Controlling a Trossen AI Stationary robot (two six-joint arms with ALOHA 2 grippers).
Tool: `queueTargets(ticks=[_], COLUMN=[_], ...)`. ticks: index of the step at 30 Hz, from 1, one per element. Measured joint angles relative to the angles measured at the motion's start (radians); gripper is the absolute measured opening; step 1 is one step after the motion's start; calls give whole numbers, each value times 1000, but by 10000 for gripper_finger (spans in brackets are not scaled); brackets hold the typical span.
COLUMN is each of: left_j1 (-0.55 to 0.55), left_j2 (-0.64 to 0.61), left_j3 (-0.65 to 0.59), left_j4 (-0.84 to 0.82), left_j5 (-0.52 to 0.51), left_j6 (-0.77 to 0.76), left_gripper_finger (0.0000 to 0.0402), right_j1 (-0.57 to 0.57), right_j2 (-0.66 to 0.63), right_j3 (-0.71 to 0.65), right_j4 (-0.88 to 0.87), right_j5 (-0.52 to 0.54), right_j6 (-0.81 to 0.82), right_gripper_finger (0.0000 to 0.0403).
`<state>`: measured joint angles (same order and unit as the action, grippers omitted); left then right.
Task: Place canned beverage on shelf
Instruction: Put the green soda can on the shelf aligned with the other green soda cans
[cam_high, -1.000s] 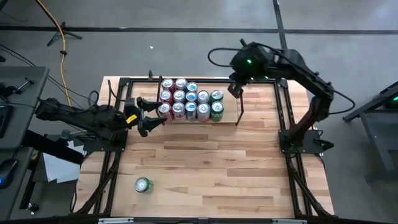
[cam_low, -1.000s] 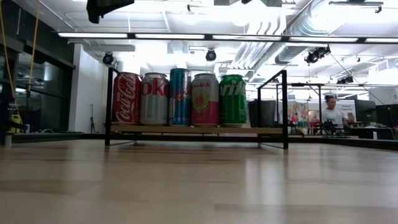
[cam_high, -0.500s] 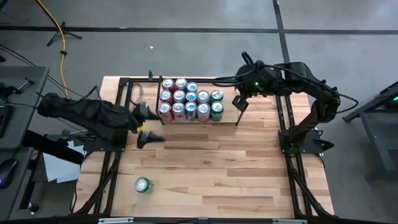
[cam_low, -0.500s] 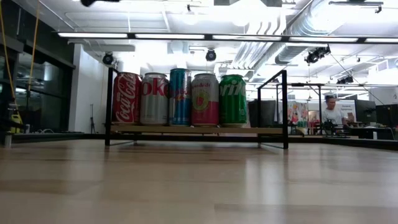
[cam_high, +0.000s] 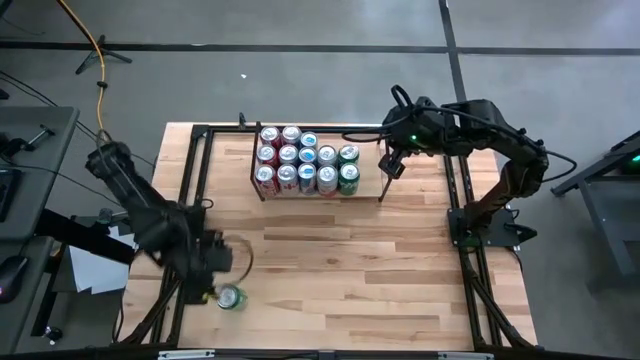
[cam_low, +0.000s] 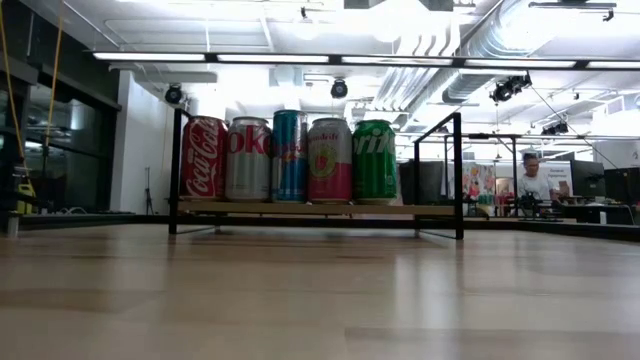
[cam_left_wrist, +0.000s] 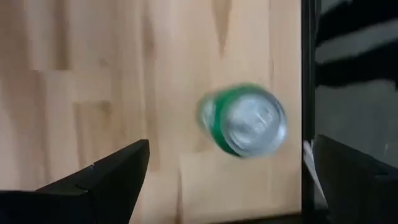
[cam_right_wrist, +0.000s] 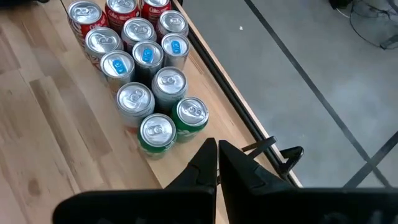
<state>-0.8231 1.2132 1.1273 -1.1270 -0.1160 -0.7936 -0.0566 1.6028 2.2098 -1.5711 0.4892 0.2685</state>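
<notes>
- Step in hand, as you can judge it: the reach for the pickup. The loose green can (cam_high: 231, 297) stands upright on the tabletop (cam_high: 340, 260) near its front-left corner, well apart from the shelf (cam_high: 382, 178) at the far edge. Nothing is lifted yet.
- Your left hand (cam_high: 212, 283) hovers just beside and above that can, fingers spread wide. In the left wrist view the can (cam_left_wrist: 244, 120) sits ahead between the two dark fingers (cam_left_wrist: 106, 180), lid toward the camera, and neither finger touches it. The hand holds nothing.
- The next move calls for you to bring the spread fingers down either side of the can body, centre it between them, then close. The can stands close to the black frame rail (cam_left_wrist: 306, 93) at the tabletop's edge, so watch the outer finger's clearance there.
- After that, carry it to the shelf. The rack already holds rows of cans (cam_high: 303, 161) on its left part; the right part of its base looks free in the low view (cam_low: 435, 209).
- Your right hand (cam_high: 391, 165) waits above the shelf's right end, fingers pressed together, holding nothing.
</notes>
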Motion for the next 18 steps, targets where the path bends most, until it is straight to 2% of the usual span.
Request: queueTargets(ticks=[3, 7, 12, 18], left_j1=[-92, -147, -156, -148], left_j2=[54, 132, 243, 335], left_j3=[-3, -2, -2, -2], left_j4=[7, 33, 34, 90], left_j5=[-50, -170, -121, -115], left_j6=[-42, -60, -39, -14], left_gripper_finger=[365, 365, 365, 365], right_j1=[-3, -4, -4, -4], right_j2=[0, 0, 0, 1], right_j3=[0, 0, 0, 0], right_j4=[0, 0, 0, 0], right_j5=[0, 0, -1, -2], right_j6=[-14, -21, -26, -23], right_gripper_finger=[0, 0, 0, 0])
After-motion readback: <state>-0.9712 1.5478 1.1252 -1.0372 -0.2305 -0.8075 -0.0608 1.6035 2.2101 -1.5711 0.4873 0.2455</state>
